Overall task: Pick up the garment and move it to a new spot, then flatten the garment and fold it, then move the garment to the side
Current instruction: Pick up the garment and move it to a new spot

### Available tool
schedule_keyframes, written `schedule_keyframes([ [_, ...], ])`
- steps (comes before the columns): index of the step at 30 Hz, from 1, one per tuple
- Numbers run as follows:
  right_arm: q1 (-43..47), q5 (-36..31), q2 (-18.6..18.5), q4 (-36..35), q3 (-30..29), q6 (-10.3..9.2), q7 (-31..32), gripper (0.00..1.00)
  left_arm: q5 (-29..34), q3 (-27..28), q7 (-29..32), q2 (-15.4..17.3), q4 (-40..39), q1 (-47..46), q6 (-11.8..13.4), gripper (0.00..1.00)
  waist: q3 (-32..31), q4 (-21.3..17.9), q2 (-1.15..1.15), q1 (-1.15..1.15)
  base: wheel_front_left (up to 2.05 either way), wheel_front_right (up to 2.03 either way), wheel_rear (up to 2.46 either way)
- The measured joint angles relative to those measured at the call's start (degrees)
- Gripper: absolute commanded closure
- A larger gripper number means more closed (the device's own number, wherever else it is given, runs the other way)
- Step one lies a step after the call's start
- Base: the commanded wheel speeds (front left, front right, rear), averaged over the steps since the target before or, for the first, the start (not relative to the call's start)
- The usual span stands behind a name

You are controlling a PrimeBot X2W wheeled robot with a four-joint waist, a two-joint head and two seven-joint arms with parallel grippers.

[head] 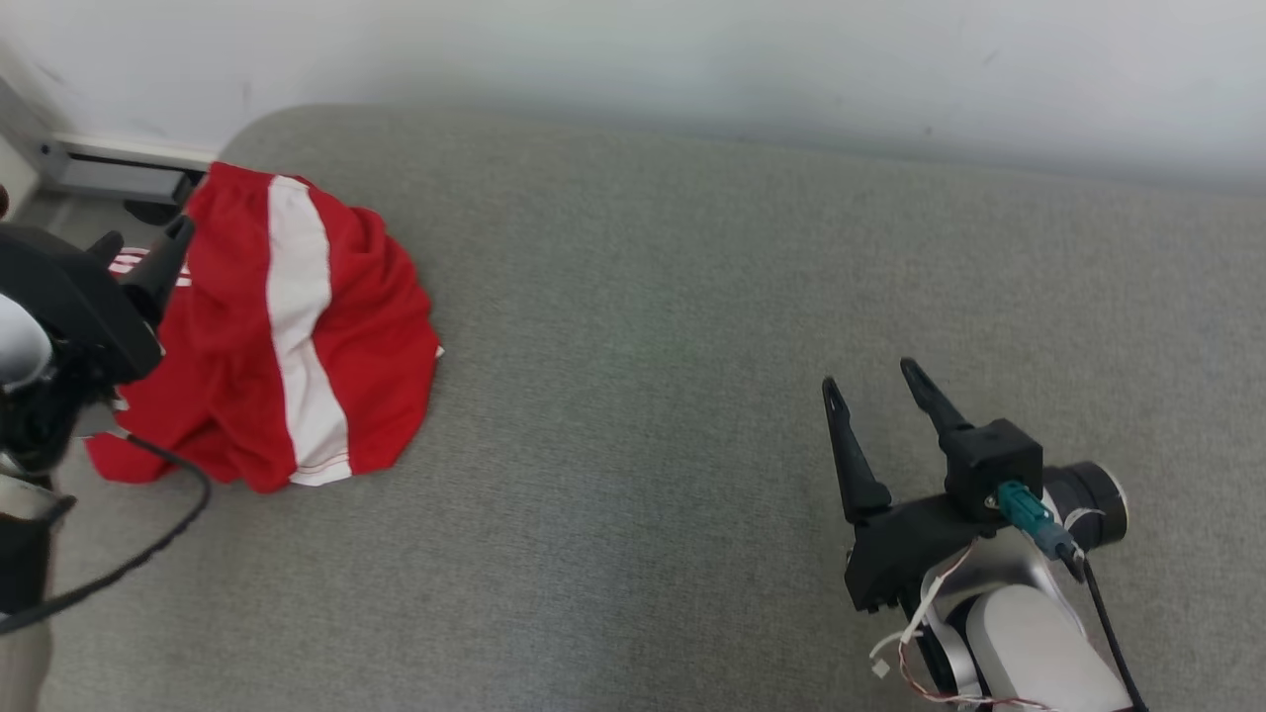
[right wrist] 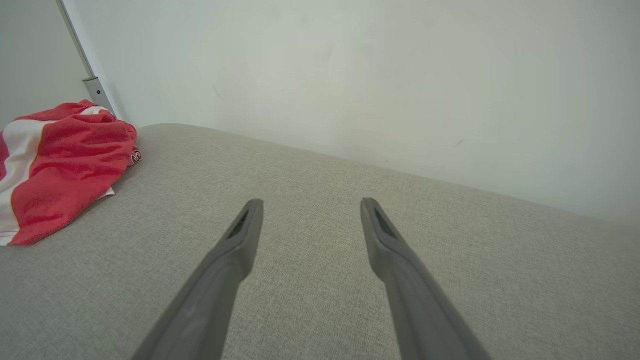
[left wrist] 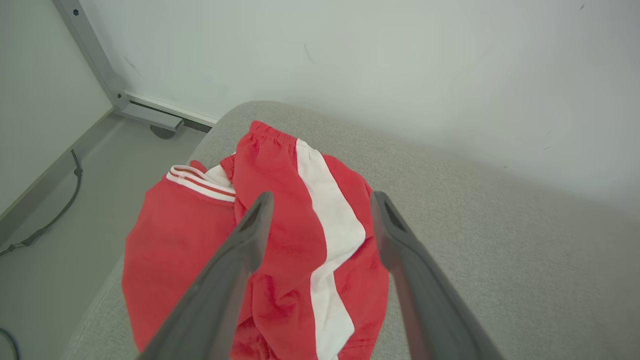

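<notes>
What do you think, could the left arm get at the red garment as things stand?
Probably yes. The left claw is open and hovers close over the red garment, which lies crumpled on the grey cushion. Nothing sits between them, so the way looks free.

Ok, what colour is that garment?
The garment is red with a broad white stripe, clearest in the head view.

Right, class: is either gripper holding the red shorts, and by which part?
Nothing is held. The left gripper is open over the red shorts; the right gripper is open over the grey cushion.
</notes>
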Motion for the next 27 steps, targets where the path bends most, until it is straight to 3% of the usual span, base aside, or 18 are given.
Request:
schedule_keyframes([
  [7, -3.5, -2.3, -0.2, -2.3, 0.0, -0.18, 1.2, 0.0, -2.2, -6.9, 6.4, 5.2, 4.5, -4.5, 0.0, 0.0, 5.5, -2.6, 0.0, 0.0, 0.0, 0.0, 0.0],
  [18, -4.7, -3.1, -1.2, -2.9, -1.7, -0.35, 2.4, 0.0, -7.1, -13.2, 11.3, 4.9, 11.3, -6.4, 0.0, 0.0, 10.7, -5.5, 0.01, 0.01, 0.0, 0.0, 0.0],
  [19, -4.7, -3.2, -1.2, -3.0, -1.7, -0.36, 2.7, 0.0, -7.1, -14.0, 11.2, 5.2, 11.4, -6.4, 0.0, 1.0, 11.1, -5.6, 0.0, 0.01, 0.0, 0.0, 0.0],
  [22, -5.0, -4.2, -1.1, -2.9, -1.5, -0.36, 2.7, 0.0, -5.4, -17.6, 10.1, 7.4, 12.0, -6.9, 0.0, 1.0, 11.8, -5.7, 0.01, 0.01, 0.0, 0.0, 0.0],
  [27, -5.0, -4.2, -1.0, -2.5, -1.6, -0.36, 3.2, 0.0, -5.8, -19.9, 7.8, 7.7, 13.0, -9.0, 0.0, 1.0, 11.8, -5.3, 0.01, 0.0, 0.0, 0.0, 0.0],
])
